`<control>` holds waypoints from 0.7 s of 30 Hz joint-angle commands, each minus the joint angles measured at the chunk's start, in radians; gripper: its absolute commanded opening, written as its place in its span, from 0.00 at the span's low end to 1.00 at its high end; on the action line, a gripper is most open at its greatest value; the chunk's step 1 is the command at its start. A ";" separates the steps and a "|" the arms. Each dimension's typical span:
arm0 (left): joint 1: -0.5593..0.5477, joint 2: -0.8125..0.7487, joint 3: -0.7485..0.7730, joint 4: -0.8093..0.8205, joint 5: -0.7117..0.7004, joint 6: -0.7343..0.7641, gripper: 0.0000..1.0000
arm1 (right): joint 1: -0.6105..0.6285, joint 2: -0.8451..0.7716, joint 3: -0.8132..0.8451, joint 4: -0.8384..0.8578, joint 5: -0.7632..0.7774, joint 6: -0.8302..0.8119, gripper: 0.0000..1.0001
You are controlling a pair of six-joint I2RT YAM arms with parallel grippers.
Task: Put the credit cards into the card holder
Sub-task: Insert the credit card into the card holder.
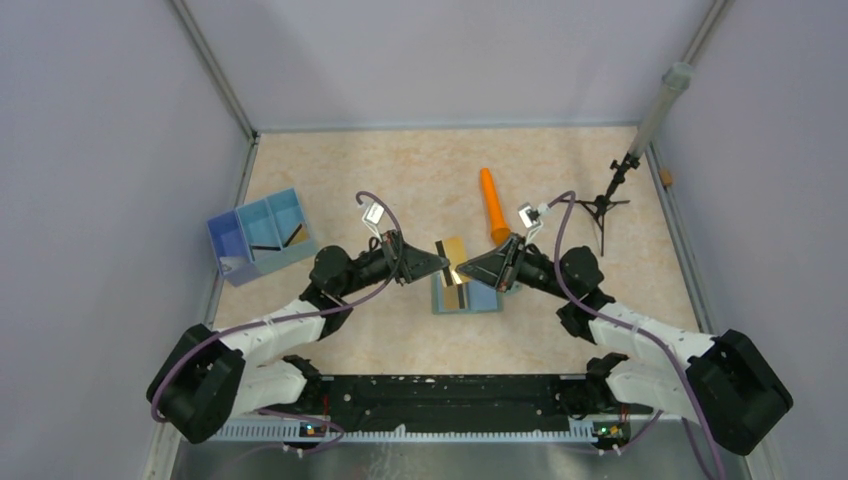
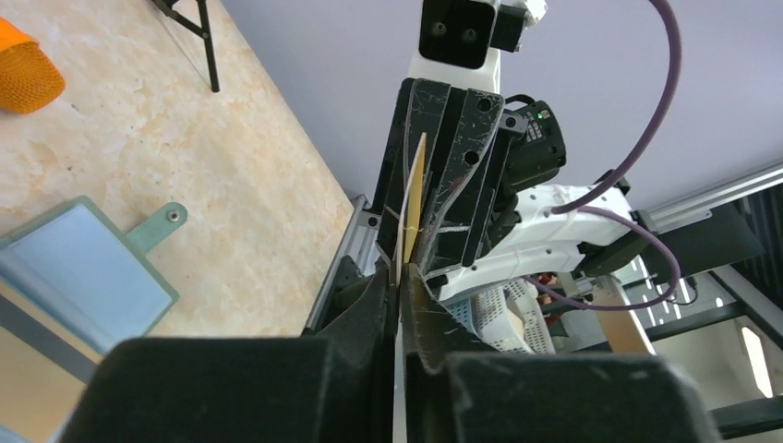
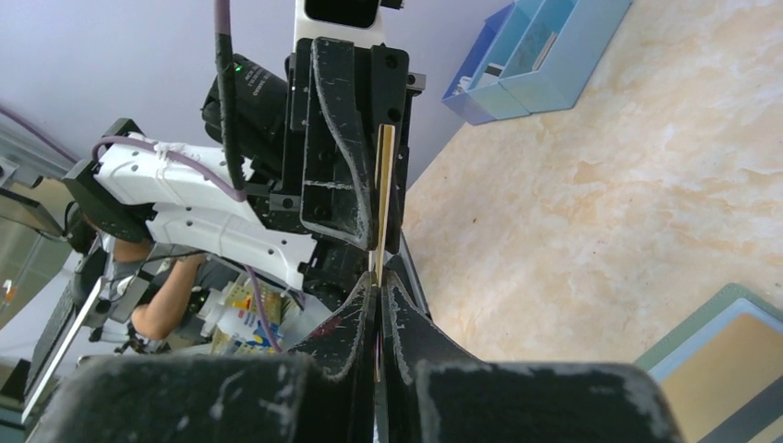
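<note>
One gold-tan credit card (image 1: pixel 454 250) with a dark stripe is held roughly flat in the air between both grippers. It shows edge-on in the left wrist view (image 2: pixel 413 198) and in the right wrist view (image 3: pixel 383 194). My left gripper (image 1: pixel 443 265) (image 2: pixel 399 272) and my right gripper (image 1: pixel 463 268) (image 3: pixel 377 277) are both shut on it from opposite sides. Just below lies the open grey-green card holder (image 1: pixel 486 298), pale blue inside (image 2: pixel 83 268). Another gold card (image 1: pixel 452 298) (image 3: pixel 725 374) lies on it.
An orange cylinder (image 1: pixel 493 207) (image 2: pixel 23 74) lies behind the right gripper. A blue three-compartment tray (image 1: pixel 262 235) (image 3: pixel 545 51) stands at the far left. A black tripod stand (image 1: pixel 602 207) is at the far right. Walls enclose the table.
</note>
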 commanded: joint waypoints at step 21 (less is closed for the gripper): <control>-0.012 0.195 0.149 -0.526 -0.154 0.226 0.00 | -0.148 0.014 0.245 -1.156 0.592 -0.405 0.72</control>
